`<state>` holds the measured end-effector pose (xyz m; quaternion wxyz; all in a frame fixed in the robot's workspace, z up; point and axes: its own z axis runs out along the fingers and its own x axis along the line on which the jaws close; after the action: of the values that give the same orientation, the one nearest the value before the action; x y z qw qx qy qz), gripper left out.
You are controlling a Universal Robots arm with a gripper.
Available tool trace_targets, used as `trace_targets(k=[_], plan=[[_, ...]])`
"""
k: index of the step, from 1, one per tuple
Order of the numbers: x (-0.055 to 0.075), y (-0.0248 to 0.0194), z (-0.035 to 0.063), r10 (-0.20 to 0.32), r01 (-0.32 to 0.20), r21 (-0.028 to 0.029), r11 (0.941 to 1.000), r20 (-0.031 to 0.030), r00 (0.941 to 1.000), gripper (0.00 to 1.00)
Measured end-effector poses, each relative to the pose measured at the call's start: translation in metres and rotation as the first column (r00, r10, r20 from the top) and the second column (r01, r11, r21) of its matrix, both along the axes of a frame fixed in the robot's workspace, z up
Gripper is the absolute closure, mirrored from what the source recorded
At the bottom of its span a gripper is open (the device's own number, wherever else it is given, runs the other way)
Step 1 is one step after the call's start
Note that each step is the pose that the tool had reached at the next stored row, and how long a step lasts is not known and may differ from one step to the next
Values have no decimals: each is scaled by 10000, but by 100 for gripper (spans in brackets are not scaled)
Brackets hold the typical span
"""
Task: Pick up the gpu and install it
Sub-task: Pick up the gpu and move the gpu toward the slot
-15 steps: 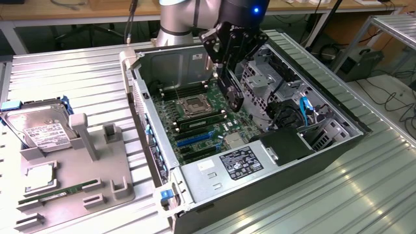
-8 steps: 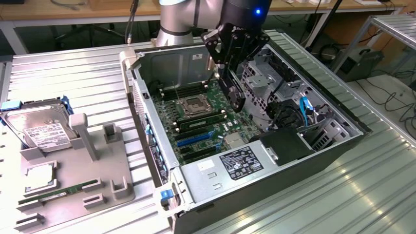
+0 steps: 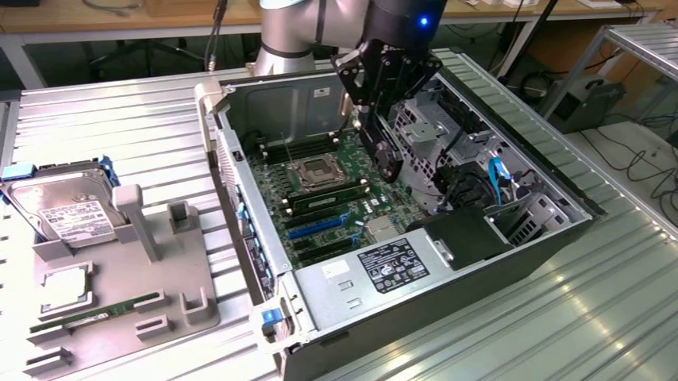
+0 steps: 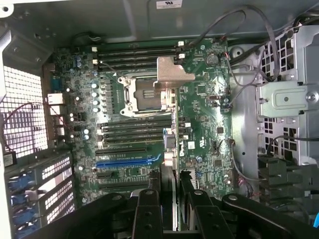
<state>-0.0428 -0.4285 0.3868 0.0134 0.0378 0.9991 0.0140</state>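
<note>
Silver ribbed metal makes up the desk (image 3: 127,119), on which an open computer case (image 3: 228,143) is laid on its side with its green motherboard (image 3: 329,206) exposed. Inside the case, above the motherboard, the end effector (image 3: 382,111) is seen clamped on the gpu (image 3: 385,163), with a finger pressed to each face of the card. In the exterior view the gpu is held upright within the case, its dark round fan cooler turned toward the exterior view's left, just beside the empty processor socket (image 3: 316,171). In the wrist view the gpu (image 4: 172,74) is seen edge-on, running from between the black fingers (image 4: 148,204) of the end effector (image 4: 173,194) out to its silver end bracket, which is shown over the edge of the processor socket (image 4: 142,94). The blue expansion slot (image 4: 122,162) in the case is left uncovered to one side of the card. The card's lower edge is held clear of the motherboard (image 4: 199,124). Outside the case, on the exterior view's left, a grey tray (image 3: 196,309) is set on the desk, and on it a silver hard drive (image 3: 59,208), a square processor chip (image 3: 66,290) and a narrow green memory stick (image 3: 101,312) are carried, well apart from the case.
</note>
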Motion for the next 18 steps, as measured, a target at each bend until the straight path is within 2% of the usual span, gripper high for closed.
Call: trace_targets(k=[18], plan=[[113, 20, -68, 0, 0, -12, 10000, 0, 10000, 73]])
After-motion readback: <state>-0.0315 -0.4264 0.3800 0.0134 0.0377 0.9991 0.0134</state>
